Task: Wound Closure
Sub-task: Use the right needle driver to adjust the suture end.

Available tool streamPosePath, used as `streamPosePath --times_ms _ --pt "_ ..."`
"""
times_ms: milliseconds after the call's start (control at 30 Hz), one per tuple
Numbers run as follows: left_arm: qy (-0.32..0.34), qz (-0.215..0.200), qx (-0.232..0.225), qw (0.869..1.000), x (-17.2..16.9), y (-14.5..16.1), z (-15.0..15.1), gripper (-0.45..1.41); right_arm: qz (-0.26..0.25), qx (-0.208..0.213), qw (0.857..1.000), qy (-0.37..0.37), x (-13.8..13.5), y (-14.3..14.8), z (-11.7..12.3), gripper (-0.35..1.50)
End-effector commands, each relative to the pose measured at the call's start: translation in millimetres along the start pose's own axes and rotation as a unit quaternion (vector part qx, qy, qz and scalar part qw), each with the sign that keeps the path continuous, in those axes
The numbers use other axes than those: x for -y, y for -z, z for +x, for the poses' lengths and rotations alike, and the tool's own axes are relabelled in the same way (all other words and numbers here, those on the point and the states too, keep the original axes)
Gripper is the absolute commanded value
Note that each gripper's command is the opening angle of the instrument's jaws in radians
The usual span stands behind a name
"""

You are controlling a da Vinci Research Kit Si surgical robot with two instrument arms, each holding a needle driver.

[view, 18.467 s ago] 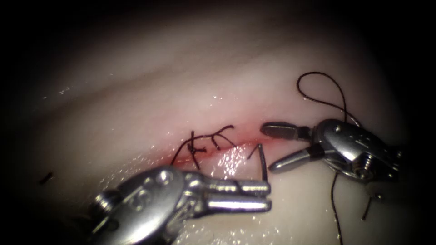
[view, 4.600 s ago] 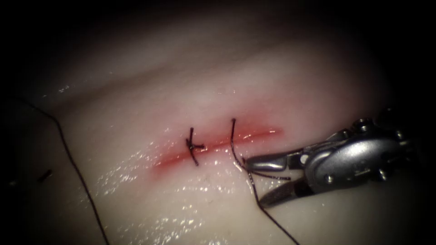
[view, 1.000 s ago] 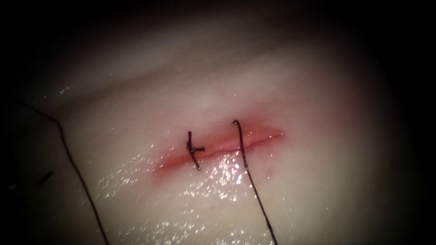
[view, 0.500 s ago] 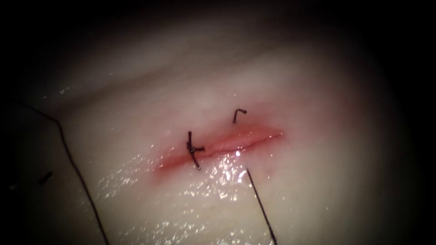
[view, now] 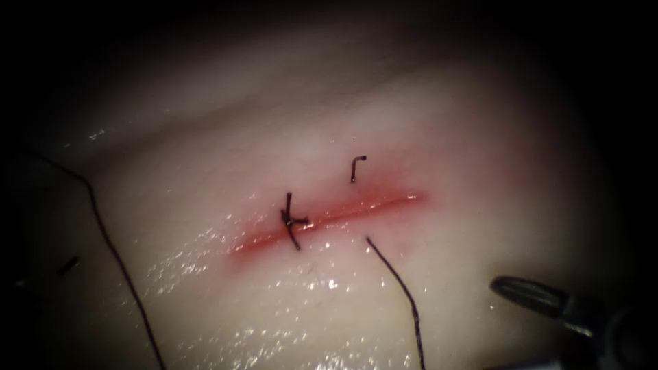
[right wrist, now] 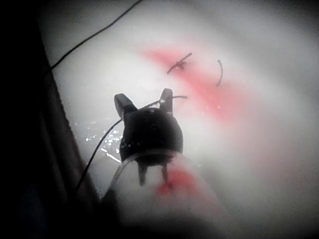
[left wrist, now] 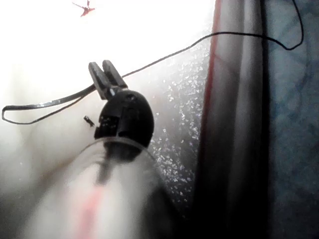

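Left pincer (left wrist: 107, 75) is clenching the thread (view: 397, 288), seemingly drawing a second stitch through the tissue (view: 445, 137). Right pincer (right wrist: 144, 97) is hanging released and empty, right of the cut (view: 356, 209). Tying calls for sparing the short tail (view: 354, 168). I cannot tell where the needle is lying.

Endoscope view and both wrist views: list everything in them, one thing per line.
tissue: one, pale, under everything
cut: one, red with fluid, mid tissue
knot: one, dark, across the cut's left part
short end: one, dark, sticking up just above the cut
thread: one strand, dark, coming out of the tissue below the cut and running toward the near edge
long thread: one strand, dark, far left of the cut
scrap: one, dark, on the tissue at the far left
left hand: one, dark metal, shut on a thread off to the side of the wound
right hand: one, dark metal, open and holding nothing, below and right of the cut
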State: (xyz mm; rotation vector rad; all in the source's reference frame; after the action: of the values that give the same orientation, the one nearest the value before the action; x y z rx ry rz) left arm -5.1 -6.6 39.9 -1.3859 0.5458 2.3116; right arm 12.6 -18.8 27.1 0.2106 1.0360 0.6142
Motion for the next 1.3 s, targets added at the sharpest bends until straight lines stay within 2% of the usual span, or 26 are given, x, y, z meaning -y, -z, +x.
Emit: streamPosePath --times_ms 33,67,100,133,233,267,367,433,533,600,700,933,1033,1067,1133,1167,1300 --pt "0.001 0.000 0.000 1.000 -0.6 -0.5 -0.4 -0.45 0.000 0.001 1.000 0.024 -2.1 0.0 0.8 1.28" --pt "0.001 -0.001 0.000 1.000 -0.6 -0.5 -0.5 -0.45 -0.001 0.001 1.000 0.031 -3.2 0.4 1.3 1.23" --pt "0.001 -0.001 0.000 1.000 -0.6 -0.5 -0.5 -0.45 -0.007 -0.006 0.999 0.037 -4.6 0.7 2.0 1.08" --pt "0.001 0.000 0.000 1.000 -0.6 -0.5 -0.5 -0.45 -0.012 -0.010 0.999 0.033 -5.5 0.4 2.4 1.05" --pt "0.001 0.000 0.000 1.000 -0.6 -0.8 -0.5 -0.45 -0.008 -0.019 1.000 0.022 -7.2 -0.7 2.6 0.84" --pt "0.000 0.000 0.000 1.000 -0.7 -0.9 -0.5 -0.45 0.001 -0.023 1.000 -0.004 -7.8 -1.6 2.5 0.81" --pt "0.000 -0.001 -0.003 1.000 -1.0 -1.1 -0.4 -0.45 0.028 -0.038 0.999 -0.025 -9.2 -4.3 1.8 0.84" --pt "0.000 -0.001 -0.004 1.000 -1.0 -1.2 -0.4 -0.45 0.047 -0.048 0.998 -0.017 -9.8 -6.0 1.2 0.71" --pt "0.000 -0.003 -0.003 1.000 -1.0 -1.1 -0.4 -0.45 0.084 -0.077 0.993 0.004 -10.5 -8.9 0.0 0.68" --pt "0.000 -0.003 -0.003 1.000 -0.9 -1.0 -0.4 -0.45 0.103 -0.107 0.989 0.016 -10.7 -10.7 -0.8 0.69" --pt "-0.001 -0.003 -0.003 1.000 -1.0 -0.8 -0.4 -0.45 0.121 -0.120 0.985 0.032 -10.7 -13.0 -1.9 0.73" --pt "-0.001 -0.003 -0.003 1.000 -1.0 -0.7 -0.4 -0.45 0.127 -0.102 0.986 0.030 -10.1 -18.7 -4.5 0.68" --pt "-0.001 -0.003 -0.003 1.000 -1.0 -0.6 -0.5 -0.45 0.123 -0.102 0.987 0.032 -10.7 -19.1 -5.0 0.58" --pt "-0.001 -0.003 -0.004 1.000 -1.0 -0.6 -0.5 -0.45 0.123 -0.101 0.987 0.030 -10.8 -19.1 -5.2 0.51" --pt "-0.002 -0.003 -0.004 1.000 -1.0 -0.5 -0.6 -0.45 0.121 -0.101 0.987 0.028 -11.1 -19.2 -5.5 0.14" --pt "0.001 -0.003 -0.004 1.000 -1.1 -0.5 -0.6 -0.45 0.117 -0.100 0.988 0.025 -11.2 -19.1 -5.4 -0.31" --pt "0.000 -0.002 -0.004 1.000 -1.2 -0.4 -0.7 -0.45 0.116 -0.094 0.989 -0.016 -11.7 -18.9 -4.6 -0.35"
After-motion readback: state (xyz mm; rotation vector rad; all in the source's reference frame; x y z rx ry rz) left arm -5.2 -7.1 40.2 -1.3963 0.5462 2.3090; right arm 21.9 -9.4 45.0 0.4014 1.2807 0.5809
